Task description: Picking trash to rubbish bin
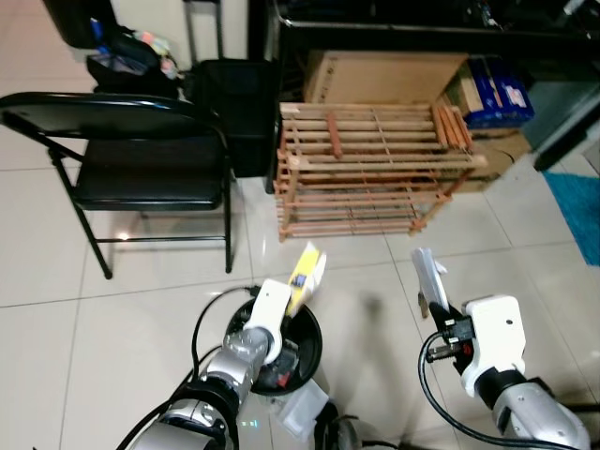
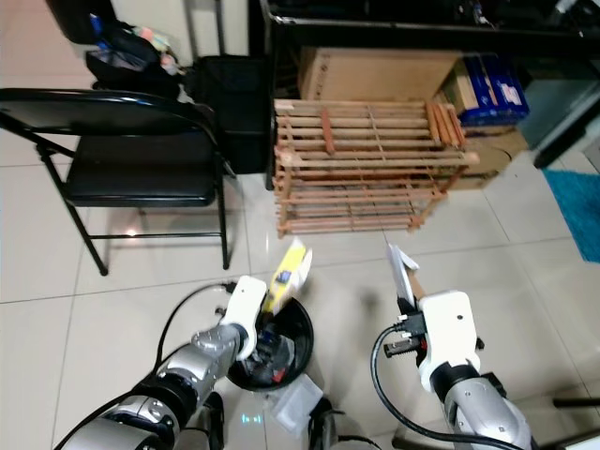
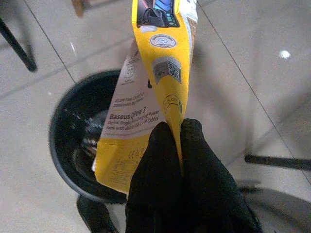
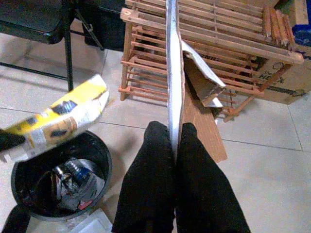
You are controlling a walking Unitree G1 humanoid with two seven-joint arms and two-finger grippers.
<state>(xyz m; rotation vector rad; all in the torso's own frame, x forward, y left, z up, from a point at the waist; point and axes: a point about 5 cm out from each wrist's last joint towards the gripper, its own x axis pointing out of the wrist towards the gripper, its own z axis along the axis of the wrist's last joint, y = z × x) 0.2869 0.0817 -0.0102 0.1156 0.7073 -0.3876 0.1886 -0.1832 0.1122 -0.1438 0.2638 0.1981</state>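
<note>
My left gripper (image 1: pixel 292 309) is shut on a yellow and white cardboard package (image 1: pixel 307 275), also seen as the yellow package (image 3: pixel 150 87) held just above the black rubbish bin (image 1: pixel 309 352). The bin (image 4: pixel 104 165) holds several pieces of trash. My right gripper (image 1: pixel 433 305) is shut on a flat piece of white and brown cardboard (image 1: pixel 429 277), held upright to the right of the bin. That cardboard (image 4: pixel 174 82) stands edge-on between the black fingers (image 4: pixel 146 194).
A clear plastic wrapper (image 1: pixel 302 411) lies on the tiled floor beside the bin. A wooden rack (image 1: pixel 370 169) stands ahead, with cardboard boxes (image 1: pixel 384 75) behind it. A black folding chair (image 1: pixel 141 169) is at the left. A blue mat (image 1: pixel 577 211) lies at the far right.
</note>
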